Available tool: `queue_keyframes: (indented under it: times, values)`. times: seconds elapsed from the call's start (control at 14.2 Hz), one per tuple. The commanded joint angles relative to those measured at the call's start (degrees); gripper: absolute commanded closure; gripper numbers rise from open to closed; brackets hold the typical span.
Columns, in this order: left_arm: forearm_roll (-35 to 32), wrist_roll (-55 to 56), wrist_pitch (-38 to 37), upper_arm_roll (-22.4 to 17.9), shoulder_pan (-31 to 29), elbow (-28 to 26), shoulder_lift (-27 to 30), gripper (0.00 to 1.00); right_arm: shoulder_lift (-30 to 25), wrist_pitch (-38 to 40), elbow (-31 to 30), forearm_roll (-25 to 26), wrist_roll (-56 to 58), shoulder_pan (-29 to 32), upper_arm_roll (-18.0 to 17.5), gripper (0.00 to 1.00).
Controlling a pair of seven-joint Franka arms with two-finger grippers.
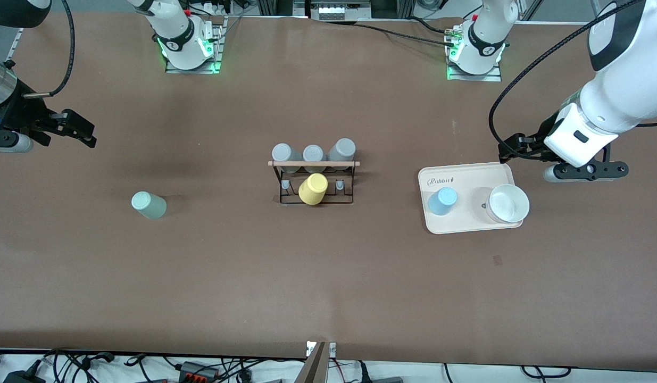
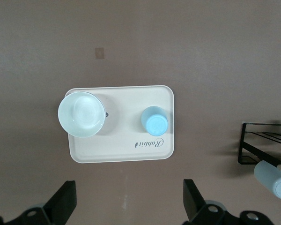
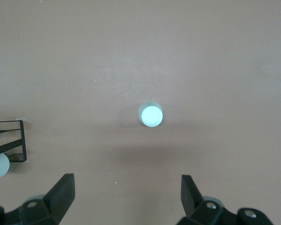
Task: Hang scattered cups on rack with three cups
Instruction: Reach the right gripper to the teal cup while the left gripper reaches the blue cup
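A pale sage-green cup [image 1: 148, 205] stands mouth down on the bare table toward the right arm's end; it also shows in the right wrist view [image 3: 151, 115]. A light blue cup [image 1: 442, 201] stands mouth down on a cream tray [image 1: 469, 178], and shows in the left wrist view [image 2: 154, 123]. The black wire rack [image 1: 313, 185] with a wooden top rod stands mid-table. My right gripper [image 1: 88, 133] is open and empty, high over the table at its arm's end [image 3: 126, 197]. My left gripper [image 1: 508, 150] is open and empty over the table beside the tray's edge [image 2: 129, 201].
The rack holds three grey cups [image 1: 313, 153] on its row farther from the front camera and a yellow cup [image 1: 313, 189] on the nearer row's middle peg. A white bowl [image 1: 508, 203] stands on the tray beside the blue cup.
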State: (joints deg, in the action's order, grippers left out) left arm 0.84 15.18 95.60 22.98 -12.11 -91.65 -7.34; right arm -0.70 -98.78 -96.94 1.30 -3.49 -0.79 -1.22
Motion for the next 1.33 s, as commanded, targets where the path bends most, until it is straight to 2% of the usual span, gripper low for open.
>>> queue_keyframes:
  times: [0.0, 0.49, 0.63, 0.91, 1.12, 1.26]
  values:
    - [-0.2, -1.3, 0.5, 0.0, -0.4, -0.3, 0.2, 0.00, 0.5, 0.5, -0.4, 0.6, 0.1, 0.3, -0.3, 0.00]
    - [-0.1, -1.3, 0.5, 0.0, -0.5, -0.4, 0.0, 0.00, 2.7, -2.9, -3.0, 0.7, -0.1, 0.7, -0.2, 0.00]
    - [-0.9, -0.7, 0.5, 0.0, 0.1, -0.4, -3.1, 0.00, 3.3, -4.7, -4.0, 0.7, -0.1, 0.9, -0.2, 0.00]
    - [-1.4, -1.3, 13.1, -0.2, 0.1, -1.5, -14.5, 0.00, 6.3, -6.2, -4.8, 0.8, 0.8, 1.0, 0.2, 0.00]
    - [-7.6, -0.7, 23.5, 0.0, 1.4, -8.5, -16.0, 0.00, 9.0, -9.4, -5.8, 0.9, 1.1, 1.3, 0.2, 0.00]
    - [-7.8, -0.3, 28.7, 0.0, 2.3, -12.7, -16.4, 0.00, 10.0, -14.1, -8.8, 0.9, 3.7, 2.0, 0.2, 0.00]
